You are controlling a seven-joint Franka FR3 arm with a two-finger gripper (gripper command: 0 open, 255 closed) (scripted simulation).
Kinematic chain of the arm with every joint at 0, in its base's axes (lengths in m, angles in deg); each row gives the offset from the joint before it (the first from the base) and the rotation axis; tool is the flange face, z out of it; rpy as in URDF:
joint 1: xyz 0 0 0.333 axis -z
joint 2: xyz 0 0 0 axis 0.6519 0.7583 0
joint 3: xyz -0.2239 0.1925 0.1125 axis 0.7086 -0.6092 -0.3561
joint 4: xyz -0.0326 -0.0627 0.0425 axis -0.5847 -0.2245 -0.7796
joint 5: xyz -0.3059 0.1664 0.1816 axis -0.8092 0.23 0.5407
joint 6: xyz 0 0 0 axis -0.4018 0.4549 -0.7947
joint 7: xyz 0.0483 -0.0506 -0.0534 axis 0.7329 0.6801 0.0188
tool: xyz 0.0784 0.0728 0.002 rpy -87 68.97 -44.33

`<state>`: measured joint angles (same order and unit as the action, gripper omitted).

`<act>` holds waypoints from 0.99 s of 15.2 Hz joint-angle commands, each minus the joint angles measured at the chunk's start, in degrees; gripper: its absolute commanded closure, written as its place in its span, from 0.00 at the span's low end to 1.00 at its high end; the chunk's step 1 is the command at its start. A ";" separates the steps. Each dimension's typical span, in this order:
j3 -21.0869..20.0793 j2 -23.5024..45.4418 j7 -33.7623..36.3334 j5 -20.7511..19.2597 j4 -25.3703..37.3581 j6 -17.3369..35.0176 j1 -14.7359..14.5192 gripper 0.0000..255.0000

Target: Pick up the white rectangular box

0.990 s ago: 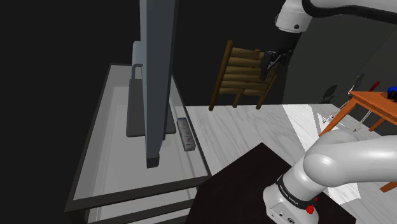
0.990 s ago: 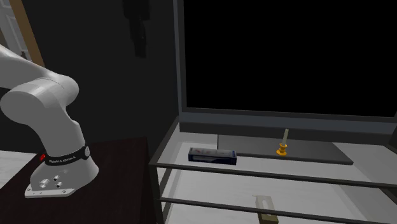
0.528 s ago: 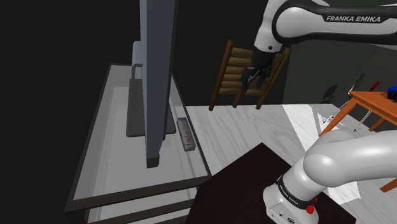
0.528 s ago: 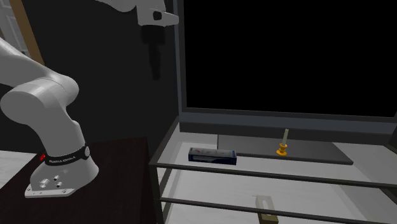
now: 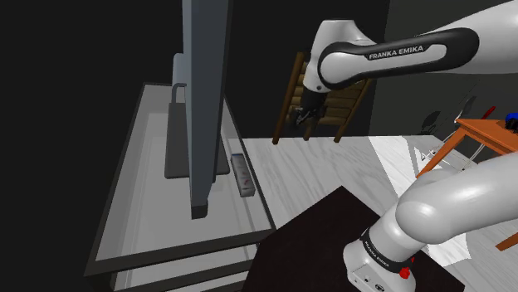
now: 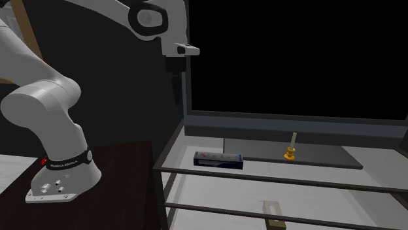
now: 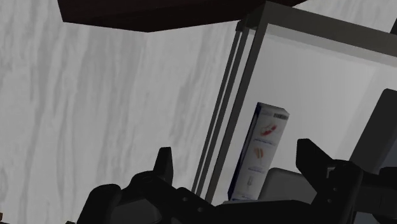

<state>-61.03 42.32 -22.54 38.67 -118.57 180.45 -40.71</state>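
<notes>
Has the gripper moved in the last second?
Yes. In the shoulder view the gripper has travelled left and down, from the wooden chair's right side to its left side.

FRANKA EMIKA shows in white on the arm [image 5: 398, 52], up on its dark link, and the print on the box [image 7: 263, 149] is too small to read.

Fingers [image 5: 310, 116] high before wooden chair [image 5: 336, 106], box [image 5: 243, 175] (beside screen base [image 5: 176, 158]) below
</notes>
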 commanded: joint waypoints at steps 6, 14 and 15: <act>-1.02 14.60 2.70 -0.20 0.77 14.11 0.20 0.00; -1.75 32.94 6.50 -2.00 6.98 26.39 0.00 0.00; -1.73 35.28 6.99 -2.31 8.12 27.61 -0.11 0.00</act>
<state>-62.67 75.30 -16.28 36.69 -110.85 206.11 -40.64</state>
